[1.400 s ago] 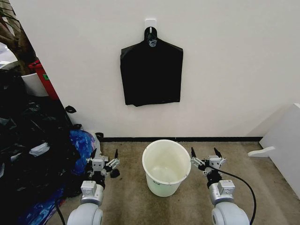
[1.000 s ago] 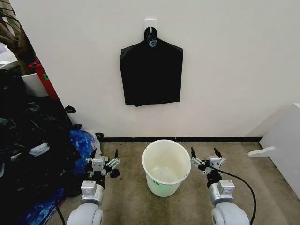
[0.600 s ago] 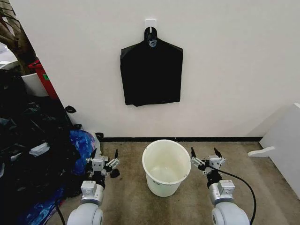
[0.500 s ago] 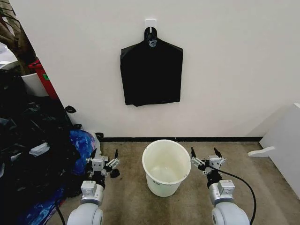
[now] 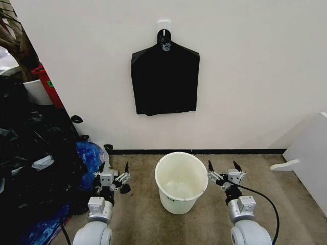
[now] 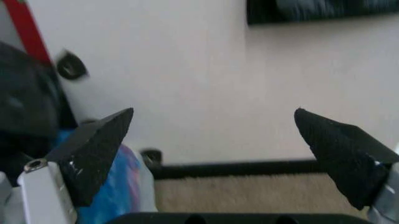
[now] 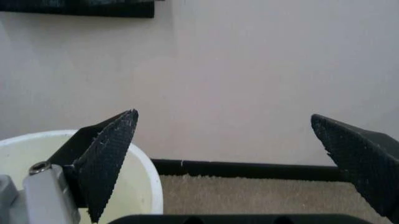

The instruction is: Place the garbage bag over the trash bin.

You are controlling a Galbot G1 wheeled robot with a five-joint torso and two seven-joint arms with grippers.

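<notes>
Head view: bin (image 5: 181, 182) is sitting on the floor a little out from the wall, mouth up and unlined, centred between both arms so each can take one side of the rim. Left gripper (image 5: 113, 170) is hovering just left of it, right gripper (image 5: 225, 168) just right, both spread wide and holding nothing. Black bag (image 5: 165, 80) is hanging flat from a wall hook (image 5: 164, 26) directly above the bin, well apart from both grippers, likely parked there for an easy pinch. Fetching it looks like the first step, not yet begun.
</notes>
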